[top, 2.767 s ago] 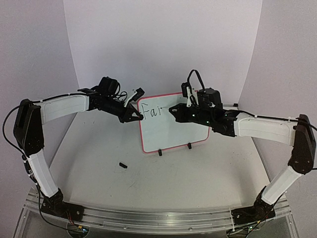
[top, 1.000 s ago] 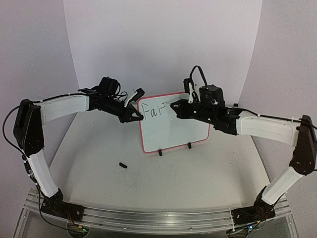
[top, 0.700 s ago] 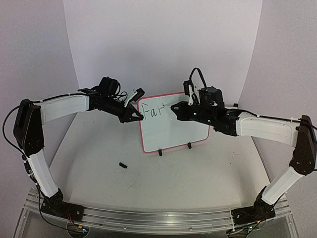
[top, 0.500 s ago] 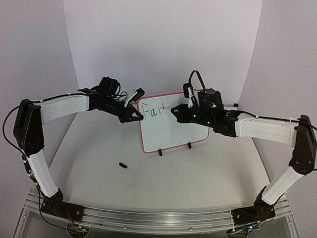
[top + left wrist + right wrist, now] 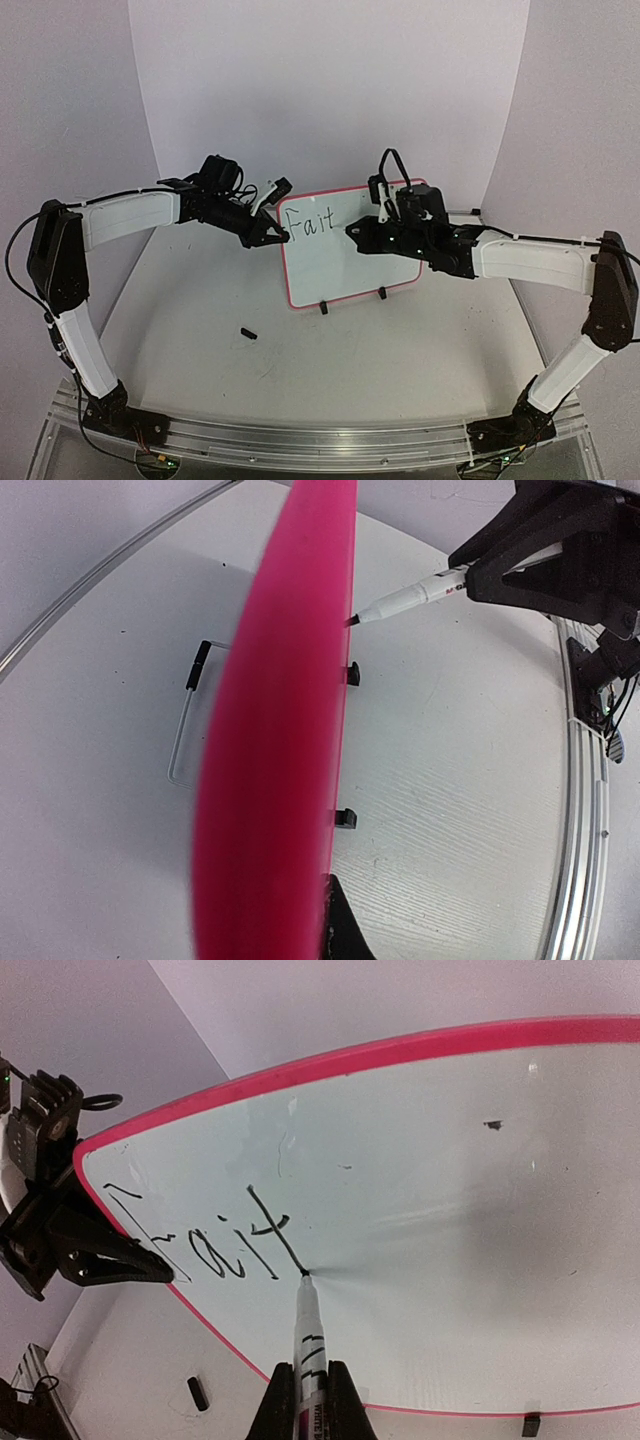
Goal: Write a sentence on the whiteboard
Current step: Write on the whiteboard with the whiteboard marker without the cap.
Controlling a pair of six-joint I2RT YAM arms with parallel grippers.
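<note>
Marker (image 5: pixel 309 1340) tip is touching the whiteboard (image 5: pixel 350 265), right at the foot of a long slanted stroke. That stroke is the stem of the last letter in the sentence (image 5: pixel 308 226), which is reading "Fait" so far, up near the top left. Right end effector (image 5: pixel 362 235) is squeezing the marker tight between its fingers. Left end effector (image 5: pixel 275 237) is clamping the whiteboard's pink left edge, fingers closed on it. Whiteboard is standing on its black feet toward the back of the desk (image 5: pixel 400 350). Small black piece (image 5: pixel 248 333) is lying in front, well apart.

The small rectangular whiteboard (image 5: pixel 450 1210) looks glossy and smooth, its pink frame (image 5: pixel 400 1052) plastic; the white surface (image 5: pixel 350 370) is glossy.
</note>
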